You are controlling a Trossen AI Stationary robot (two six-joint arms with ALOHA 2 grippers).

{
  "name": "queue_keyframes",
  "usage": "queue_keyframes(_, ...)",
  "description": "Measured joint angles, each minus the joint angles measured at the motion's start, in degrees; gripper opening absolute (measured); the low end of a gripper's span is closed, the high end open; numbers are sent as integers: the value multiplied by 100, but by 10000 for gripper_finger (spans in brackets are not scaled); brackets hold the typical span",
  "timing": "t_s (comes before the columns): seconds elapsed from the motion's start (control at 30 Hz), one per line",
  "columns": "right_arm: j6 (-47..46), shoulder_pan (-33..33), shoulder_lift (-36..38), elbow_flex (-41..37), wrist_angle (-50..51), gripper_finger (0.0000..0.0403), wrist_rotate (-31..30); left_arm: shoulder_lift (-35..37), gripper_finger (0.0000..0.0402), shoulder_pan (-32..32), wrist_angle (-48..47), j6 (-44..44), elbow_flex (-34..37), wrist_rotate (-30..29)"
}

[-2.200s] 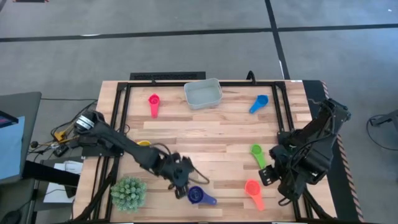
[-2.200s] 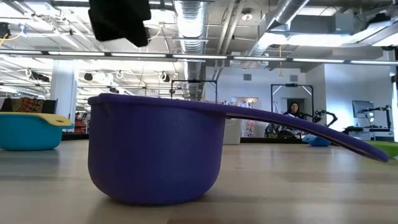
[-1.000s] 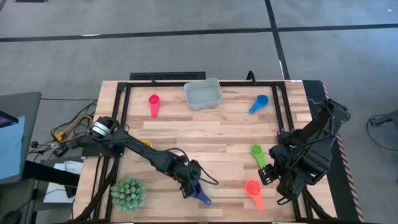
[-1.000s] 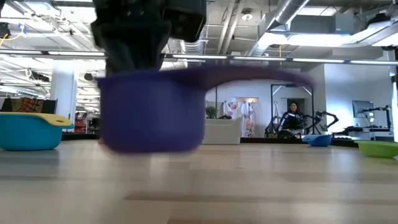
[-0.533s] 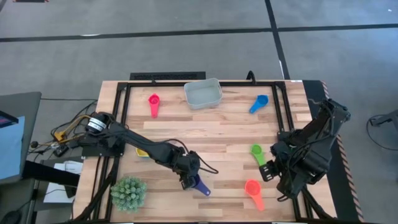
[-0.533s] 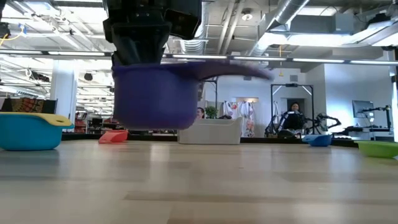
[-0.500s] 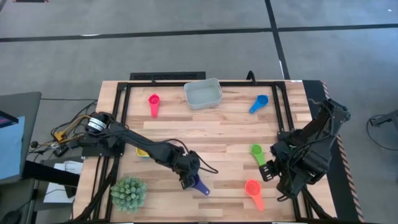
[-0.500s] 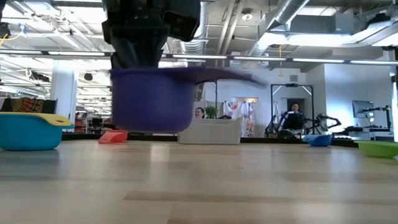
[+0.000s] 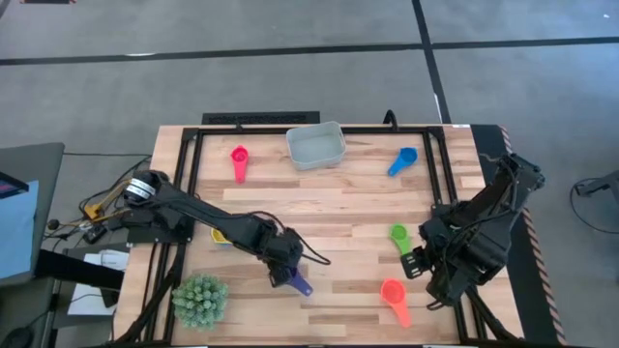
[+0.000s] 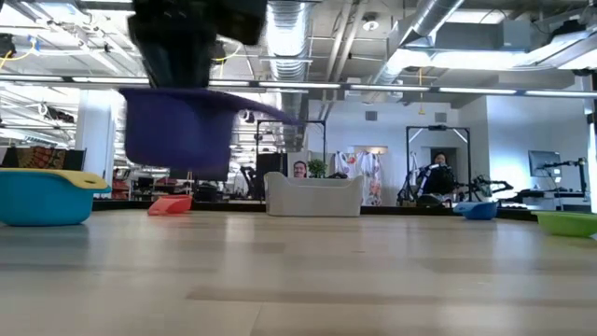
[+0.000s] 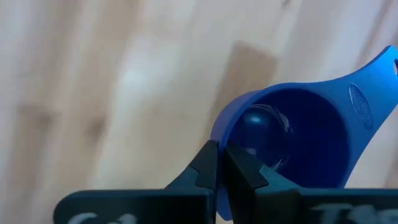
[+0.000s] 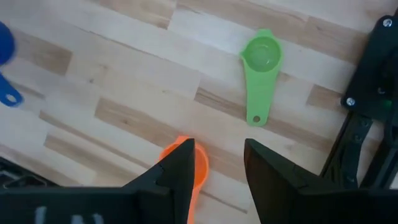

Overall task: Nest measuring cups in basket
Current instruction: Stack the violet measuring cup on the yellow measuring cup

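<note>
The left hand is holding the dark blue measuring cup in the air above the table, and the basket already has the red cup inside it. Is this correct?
Only the second part is wrong. In the high view the basket holds no cup, and the red cup lies on the table beside it. The left hand does hold the dark blue measuring cup above the table.

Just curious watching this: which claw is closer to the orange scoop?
Right. The right claw hovers open high over the table near the orange scoop; the left claw, shut on the dark blue scoop, is farther across the table.

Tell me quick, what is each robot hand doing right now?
Left gripper: shut on the dark blue measuring cup, lifted off the table.
Right gripper: jaws open, holding nothing, above the orange measuring cup.
</note>
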State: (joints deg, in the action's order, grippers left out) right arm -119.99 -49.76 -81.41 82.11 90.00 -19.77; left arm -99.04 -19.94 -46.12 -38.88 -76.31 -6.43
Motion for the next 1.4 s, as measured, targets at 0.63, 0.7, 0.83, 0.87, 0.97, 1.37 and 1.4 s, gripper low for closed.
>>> queue_keyframes(0.63, 61, 177, 0, 7, -37, 169, -263, 3871, 0, 380, -2348, -589, 2012, -1145)
queue_keyframes(0.7, 105, 222, 0, 7, -39, 171, -318, 4248, 0, 545, -2311, -673, 2396, -1049)
queue_keyframes(0.83, 342, 385, 0, 7, -33, 173, -335, 4761, 0, 747, -2108, -841, 3037, -910)
queue_keyframes(0.87, 404, 438, 0, 7, -33, 173, -333, 4833, 0, 770, -2023, -841, 3171, -869)
queue_keyframes(0.97, 622, 586, 0, 7, -47, 171, -333, 4978, 0, 796, -1737, -690, 3512, -731)
queue_keyframes(1.37, 1436, 1119, 0, 7, -48, 183, -289, 4996, 7, 793, -1254, -199, 3875, -540)
queue_keyframes(1.4, 1513, 1168, 0, 7, -49, 185, -289, 4996, 12, 793, -1259, -191, 3875, -540)
